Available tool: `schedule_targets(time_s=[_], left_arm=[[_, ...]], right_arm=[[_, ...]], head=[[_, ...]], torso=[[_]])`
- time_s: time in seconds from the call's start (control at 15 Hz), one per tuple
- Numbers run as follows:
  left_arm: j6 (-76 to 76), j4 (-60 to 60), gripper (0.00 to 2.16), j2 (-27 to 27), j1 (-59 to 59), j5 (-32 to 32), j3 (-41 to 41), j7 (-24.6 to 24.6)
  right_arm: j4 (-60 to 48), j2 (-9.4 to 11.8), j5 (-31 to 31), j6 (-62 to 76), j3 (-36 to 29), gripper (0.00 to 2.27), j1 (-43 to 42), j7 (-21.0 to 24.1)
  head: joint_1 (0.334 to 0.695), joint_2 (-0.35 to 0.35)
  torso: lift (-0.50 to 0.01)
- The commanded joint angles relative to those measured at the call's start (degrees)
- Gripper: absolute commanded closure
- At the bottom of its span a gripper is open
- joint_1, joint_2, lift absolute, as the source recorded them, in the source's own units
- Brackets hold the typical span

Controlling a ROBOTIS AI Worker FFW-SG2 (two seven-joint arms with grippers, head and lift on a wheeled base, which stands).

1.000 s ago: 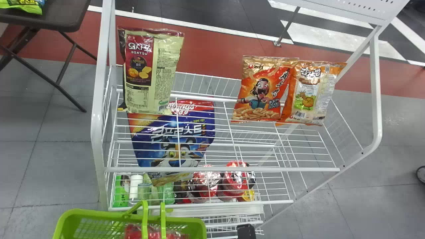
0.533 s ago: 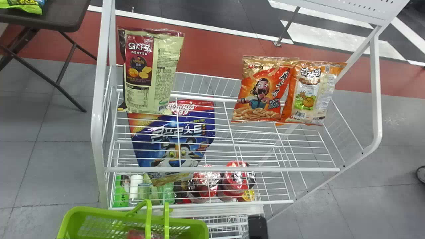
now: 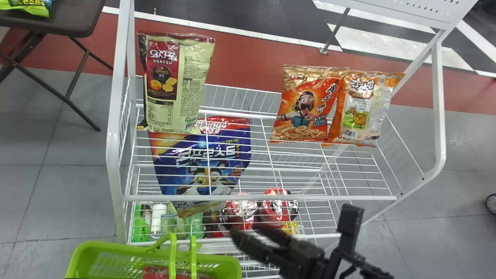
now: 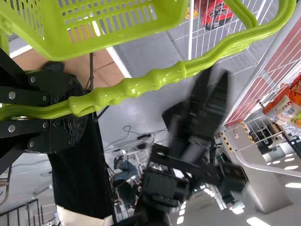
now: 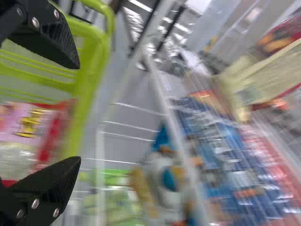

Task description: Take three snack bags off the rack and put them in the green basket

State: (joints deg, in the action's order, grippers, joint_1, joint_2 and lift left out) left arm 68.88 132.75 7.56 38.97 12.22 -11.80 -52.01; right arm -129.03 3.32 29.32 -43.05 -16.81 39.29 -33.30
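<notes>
My right gripper (image 3: pixel 245 231) is open in front of the rack (image 3: pixel 255 198), right of the green basket (image 3: pixel 108 246). In the right wrist view, its spread fingers frame my right gripper's gap (image 5: pixel 78 113), with the basket wall (image 5: pixel 94 70) behind. Inside the basket lies a red bag (image 3: pixel 155 272). My left gripper (image 4: pixel 77 109) is shut on the basket's handle (image 4: pixel 155 80). On the upper shelf stand a cream-and-maroon bag (image 3: pixel 178 85) at the left, and an orange bag (image 3: pixel 302 104) overlapping an orange-and-white bag (image 3: pixel 362 110) at the right.
A blue cereal bag (image 3: pixel 201 159) leans within the rack at the left. Red-lidded cups (image 3: pixel 275 209) and green items (image 3: pixel 141 228) sit lower down. White rack posts (image 3: pixel 114 155) rise at both sides. A dark table (image 3: pixel 69 19) stands back left.
My right gripper has come up into the head view from the bottom edge, moving rightward. The green basket has shifted slightly. The bags on the upper shelf have stayed put.
</notes>
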Motion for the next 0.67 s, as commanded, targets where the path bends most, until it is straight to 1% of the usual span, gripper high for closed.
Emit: schedule_targets(time_s=[0.0, 0.07, 0.13, 0.2, 0.27, 0.4, 0.53, 0.6], left_arm=[[-0.01, -0.3, 1.93, 0.09, -0.12, 0.0, 0.02, -0.11], [0.17, -0.38, 1.93, 0.35, -0.56, 0.0, 0.02, -0.37], [0.34, -0.47, 1.93, 0.53, -0.73, 0.09, 0.29, -0.55], [0.17, -0.82, 1.93, 0.62, -0.91, 0.35, 0.46, -0.72], [0.17, -1.17, 1.93, 0.62, -1.09, 0.53, 0.55, -0.99], [0.17, -2.32, 1.93, 0.62, -1.79, 0.88, 0.55, -1.08], [-0.18, -3.02, 1.93, 0.62, -2.05, 1.14, 0.55, -1.16], [-0.01, -3.28, 1.93, 0.62, -2.23, 1.14, 0.55, -1.16]], right_arm=[[-0.08, -0.51, -3.3, 12.85, -0.15, 0.09, -3.08, 4.03], [0.89, -1.48, -5.5, 19.35, -0.15, 0.09, -4.14, 5.44], [2.73, -2.0, -7.34, 26.38, -0.15, 0.09, -5.89, 7.63], [4.84, -2.0, -9.72, 29.9, -0.15, 0.09, -8.71, 10.18], [6.86, -2.0, -12.18, 30.95, -0.15, 0.11, -11.69, 11.77], [13.81, -2.0, -18.86, 33.42, -0.24, 0.13, -19.43, 13.44], [20.49, -1.92, -21.93, 36.05, -1.12, 0.13, -25.23, 14.75], [23.39, -2.0, -22.9, 36.58, -1.82, 0.18, -27.95, 14.84]], head=[[0.695, -0.35], [0.695, -0.35], [0.695, -0.35], [0.695, -0.35], [0.695, -0.35], [0.695, -0.35], [0.695, -0.35], [0.695, -0.35]], torso=[[-0.025], [-0.025], [-0.025], [-0.025], [-0.025], [-0.025], [-0.025], [-0.025]])
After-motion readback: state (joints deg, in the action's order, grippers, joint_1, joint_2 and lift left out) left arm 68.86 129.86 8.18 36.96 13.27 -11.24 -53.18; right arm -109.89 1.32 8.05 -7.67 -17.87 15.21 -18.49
